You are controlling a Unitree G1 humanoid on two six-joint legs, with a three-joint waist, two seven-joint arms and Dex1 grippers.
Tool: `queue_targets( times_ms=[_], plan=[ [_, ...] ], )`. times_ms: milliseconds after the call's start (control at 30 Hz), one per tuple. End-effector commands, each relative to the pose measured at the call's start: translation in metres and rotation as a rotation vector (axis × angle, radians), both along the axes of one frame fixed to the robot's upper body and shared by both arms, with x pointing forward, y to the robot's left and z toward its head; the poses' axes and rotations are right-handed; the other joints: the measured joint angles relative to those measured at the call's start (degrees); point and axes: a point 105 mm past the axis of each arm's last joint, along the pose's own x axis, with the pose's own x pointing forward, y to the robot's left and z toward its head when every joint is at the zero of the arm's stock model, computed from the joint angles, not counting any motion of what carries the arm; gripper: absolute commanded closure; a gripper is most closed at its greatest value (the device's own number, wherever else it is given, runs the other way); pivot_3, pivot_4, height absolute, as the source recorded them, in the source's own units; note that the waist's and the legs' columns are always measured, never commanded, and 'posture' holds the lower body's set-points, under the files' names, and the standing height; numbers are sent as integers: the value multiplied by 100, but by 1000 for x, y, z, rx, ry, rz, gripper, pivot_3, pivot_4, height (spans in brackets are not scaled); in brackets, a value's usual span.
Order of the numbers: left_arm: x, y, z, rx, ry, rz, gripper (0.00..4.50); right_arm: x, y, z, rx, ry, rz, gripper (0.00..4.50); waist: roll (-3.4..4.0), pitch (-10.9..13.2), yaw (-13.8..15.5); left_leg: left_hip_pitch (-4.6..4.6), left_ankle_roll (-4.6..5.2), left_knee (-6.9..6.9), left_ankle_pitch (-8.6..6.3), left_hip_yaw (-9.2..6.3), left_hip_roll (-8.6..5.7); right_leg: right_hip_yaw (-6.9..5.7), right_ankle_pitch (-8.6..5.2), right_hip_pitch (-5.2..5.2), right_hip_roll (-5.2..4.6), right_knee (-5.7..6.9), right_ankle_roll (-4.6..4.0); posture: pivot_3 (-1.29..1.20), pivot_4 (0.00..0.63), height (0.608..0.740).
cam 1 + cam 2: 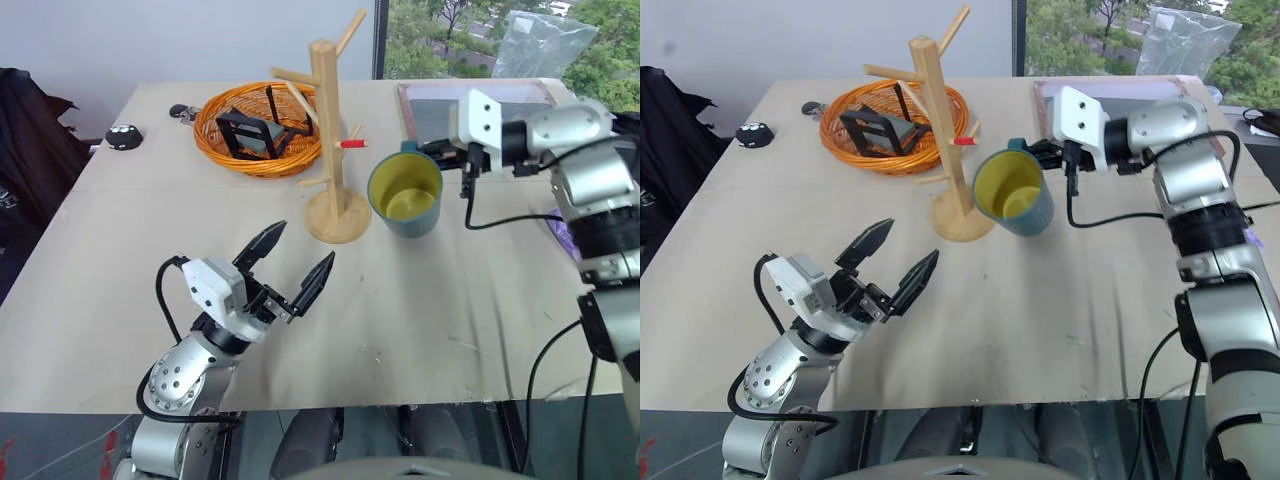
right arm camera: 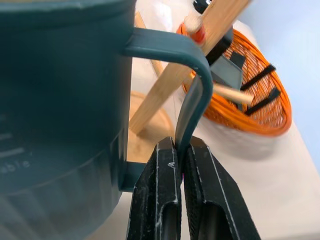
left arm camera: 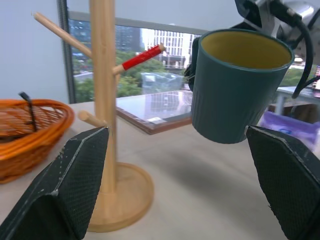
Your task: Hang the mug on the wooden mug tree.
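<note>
Left claw (image 1: 292,258) raised agape, right claw (image 2: 181,150) pinching mug (image 1: 405,195)

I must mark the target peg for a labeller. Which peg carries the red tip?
Find the wooden mug tree standing beside the orange wire basket. Its red-tipped peg points toward the mug. The other pegs are bare wood.

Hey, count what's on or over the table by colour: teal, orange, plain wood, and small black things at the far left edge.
Teal: 1, the mug
Orange: 1, the basket
Wood: 1, the mug tree
Small black: 2, a round object and a smaller object
Total: 5
</note>
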Motion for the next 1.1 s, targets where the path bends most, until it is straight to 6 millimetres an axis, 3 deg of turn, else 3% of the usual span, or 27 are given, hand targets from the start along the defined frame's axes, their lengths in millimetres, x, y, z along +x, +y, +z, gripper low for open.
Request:
queue_targets(
  times_ms=[33,333,567,767,1067,1100],
  plan=[
    [-9,-5,9,8,-62,-10,0,0,10,16,-45,-69,36,4458,0,0,0,-4,-1,-1,0,-3,0,-4,0,-3,0,0,0,0,150,740],
    [-9,-9,-6,-6,-55,-7,0,14,28,29,-90,-134,-41,4458,3,1,0,-11,-1,-3,0,-3,-4,-4,0,-9,-2,1,-1,0,150,740],
    [-12,-1,-17,-8,-55,-4,0,-1,41,39,-90,-139,-19,4458,5,2,-5,-17,-1,-5,0,-2,-2,-2,0,-19,-1,1,-1,0,150,740],
    [-7,3,-12,-12,-69,-8,0,-6,46,43,-90,-164,-40,4458,5,2,-1,-19,-1,-5,0,-4,-3,-5,0,-19,-2,2,-1,0,150,740],
    [-3,-1,-2,-21,-82,-20,0,1,49,28,-114,-151,-126,4458,5,1,-12,-19,-2,-4,0,-4,-4,-5,0,-22,-1,7,-1,0,150,740],
    [-3,-2,0,-32,-85,-19,0,2,49,28,-114,-154,-130,4212,5,1,-13,-21,-2,-4,0,-2,-4,-3,0,-27,-1,8,-1,0,150,740]
  ],
)
